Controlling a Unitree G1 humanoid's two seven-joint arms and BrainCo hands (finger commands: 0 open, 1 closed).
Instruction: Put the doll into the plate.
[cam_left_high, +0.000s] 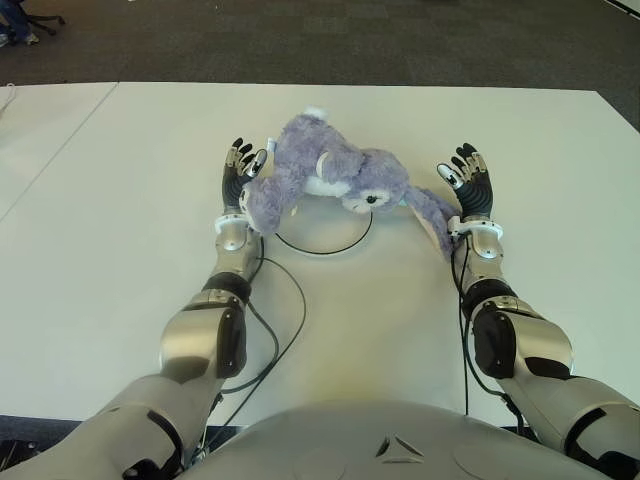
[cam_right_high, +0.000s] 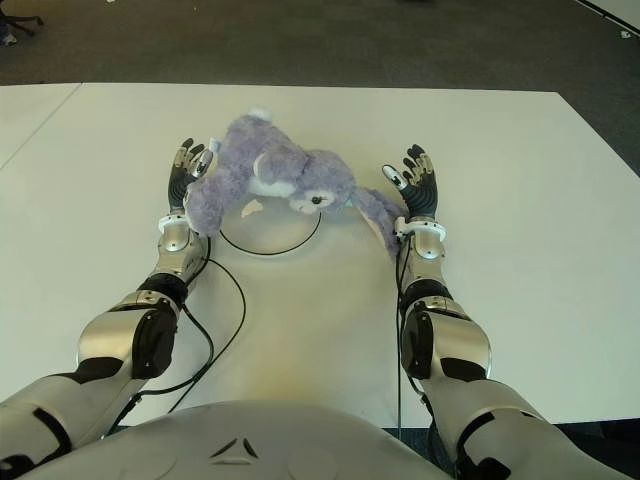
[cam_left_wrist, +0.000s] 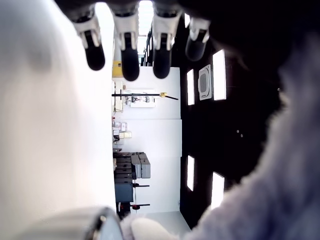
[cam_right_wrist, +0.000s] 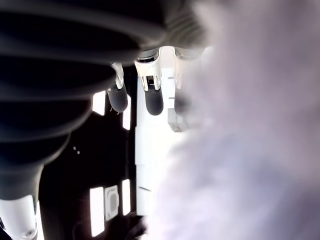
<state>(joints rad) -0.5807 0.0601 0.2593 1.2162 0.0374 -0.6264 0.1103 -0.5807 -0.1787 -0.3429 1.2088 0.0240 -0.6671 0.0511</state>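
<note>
White desk (cam_left_high: 120, 200) fills the view, with dark carpet (cam_left_high: 300, 40) beyond its far edge. On it lies a white plate (cam_left_high: 330, 240), and the purple doll (cam_left_high: 330, 180) sprawls across the plate's far rim. The left robot hand (cam_left_high: 240, 172) stands at the doll's left side, fingers straight and spread, touching the plush. The right robot hand (cam_left_high: 470, 182) is spread beside the doll's ear, grasping nothing.

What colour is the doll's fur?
Light purple, with a white patch; the doll shows best in the left eye view.
</note>
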